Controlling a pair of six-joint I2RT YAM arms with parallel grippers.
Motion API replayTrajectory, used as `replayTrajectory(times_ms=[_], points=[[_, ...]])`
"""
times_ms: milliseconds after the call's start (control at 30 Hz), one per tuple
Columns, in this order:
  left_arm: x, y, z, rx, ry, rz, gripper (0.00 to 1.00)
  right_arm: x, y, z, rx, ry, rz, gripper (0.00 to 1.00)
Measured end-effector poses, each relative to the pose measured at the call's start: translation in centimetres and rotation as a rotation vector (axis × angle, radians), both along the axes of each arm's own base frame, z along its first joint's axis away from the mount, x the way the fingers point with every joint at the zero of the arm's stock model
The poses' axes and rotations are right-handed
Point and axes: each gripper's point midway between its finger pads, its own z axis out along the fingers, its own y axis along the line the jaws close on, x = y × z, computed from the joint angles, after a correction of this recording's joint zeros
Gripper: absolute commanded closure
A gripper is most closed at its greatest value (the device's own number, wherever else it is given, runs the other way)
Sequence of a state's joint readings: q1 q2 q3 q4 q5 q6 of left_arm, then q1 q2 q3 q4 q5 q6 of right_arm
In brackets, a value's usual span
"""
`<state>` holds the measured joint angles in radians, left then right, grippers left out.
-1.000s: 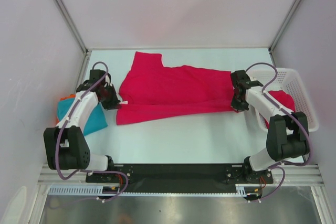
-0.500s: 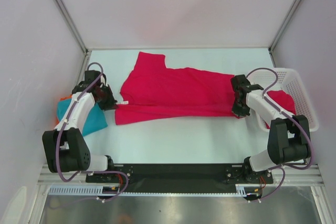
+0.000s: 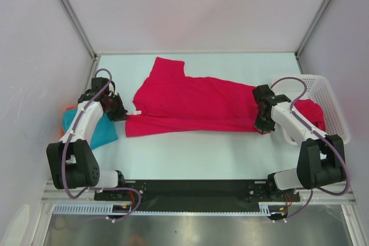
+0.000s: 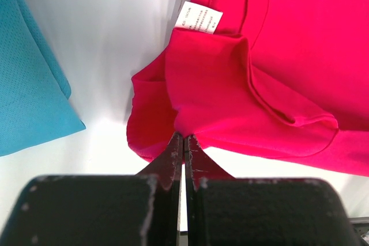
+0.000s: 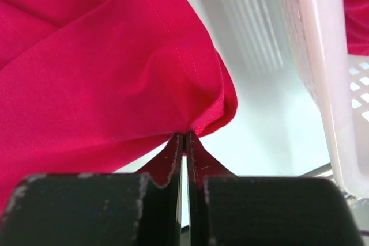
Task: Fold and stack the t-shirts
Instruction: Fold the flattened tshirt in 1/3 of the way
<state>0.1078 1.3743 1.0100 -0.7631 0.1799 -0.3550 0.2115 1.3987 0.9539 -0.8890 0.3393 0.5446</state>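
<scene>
Across the middle of the surface [image 3: 190, 156] lies the spread crimson t-shirt [image 3: 196, 105], stretched lengthwise between the two arms, with one sleeve poking toward the far side. At its left end, near a white label [image 4: 199, 18], the left claw [image 4: 183, 137] is clenched on a pinch of cloth. At its right end the right claw [image 5: 184, 136] is pinched tight on a hem corner. Both arms reach low and forward from their bases, wrists turned inward to face the shirt's ends. Left of this shirt, partly under the left arm, sits the teal t-shirt [image 3: 104, 133], seemingly already folded. Right of it, a second crimson t-shirt [image 3: 311, 110] waits in the white basket [image 3: 335, 105]. By my reading, the garment is being pulled taut and flat with its near side already folded in. The next move would call for the left claw to open and let go of the cloth.
</scene>
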Motion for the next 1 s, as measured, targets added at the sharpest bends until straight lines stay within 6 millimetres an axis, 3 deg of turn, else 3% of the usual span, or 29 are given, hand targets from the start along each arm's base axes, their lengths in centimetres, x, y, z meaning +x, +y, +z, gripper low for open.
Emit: replayTrajectory(times_ms=[100,300,700,933,1000], points=[[0.0,0.0,0.0,-0.002,0.000,-0.003,1.00,-0.5,0.2,0.0,0.011,0.018,-0.002,0.88],[0.1,0.0,0.0,0.001,-0.008,-0.015,1.00,-1.3,0.3,0.2,0.026,0.037,0.000,0.84],[0.5,0.4,0.1,0.004,-0.021,-0.006,1.00,-2.1,0.2,0.3,0.024,0.064,0.004,0.86],[0.5,0.5,0.1,0.007,-0.022,-0.008,1.00,-2.2,0.7,0.3,0.047,0.068,0.014,0.82],[0.5,0.7,0.1,0.007,-0.022,-0.004,0.76,-2.2,0.9,0.3,0.054,0.069,0.018,0.80]])
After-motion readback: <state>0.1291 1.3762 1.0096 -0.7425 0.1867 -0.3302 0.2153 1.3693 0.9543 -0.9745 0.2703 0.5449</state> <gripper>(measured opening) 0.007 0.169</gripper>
